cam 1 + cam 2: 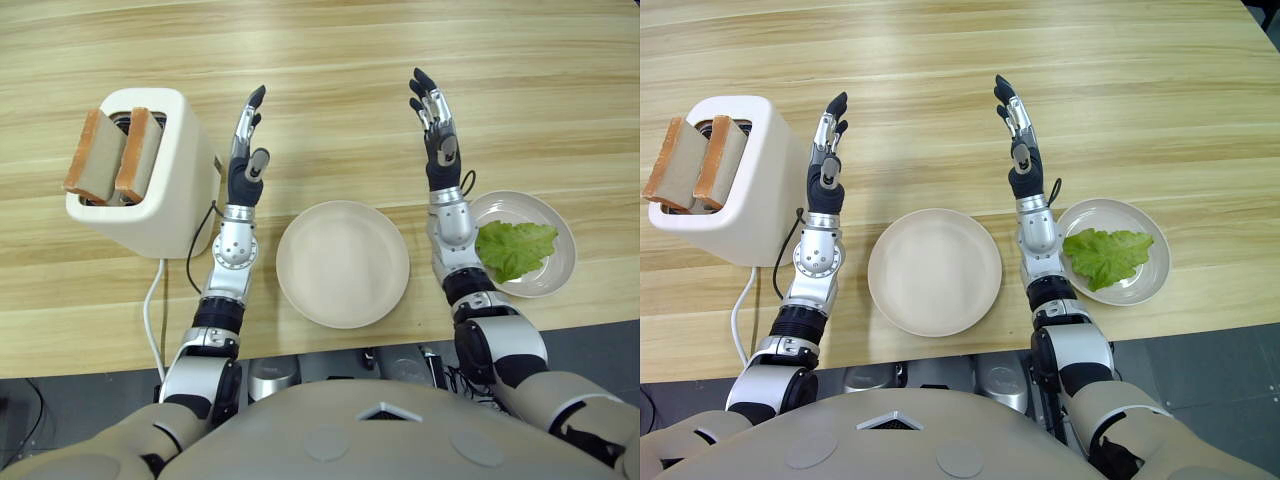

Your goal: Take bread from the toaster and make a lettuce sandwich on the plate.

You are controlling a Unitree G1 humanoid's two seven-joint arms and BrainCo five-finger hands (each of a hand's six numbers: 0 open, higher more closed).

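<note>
**Left eye view: both hands flat over the table, bread in the toaster**

- Toaster [150,195]: cream, far left on the wooden table [350,60]. Two bread slices [97,155] [140,153] stand in its slots, side by side, tops well clear of the body, both leaning left.
- Left hand [248,150]: just right of the toaster, not touching it. Fingers straight, close together, pointing away from the robot. Grips nothing.
- Right hand [435,125]: well apart from the left, same pose, fingers straight and slightly fanned, pointing away. Grips nothing.
- Plate [343,263]: large, beige, round, between the two forearms, near the table's front edge.
- Lettuce [515,247]: one green leaf lying on a smaller plate [560,265], just right of the right forearm.
- White cord [153,320] runs from the toaster base down over the front edge. A thin black cable [195,250] loops beside the left wrist.
</note>
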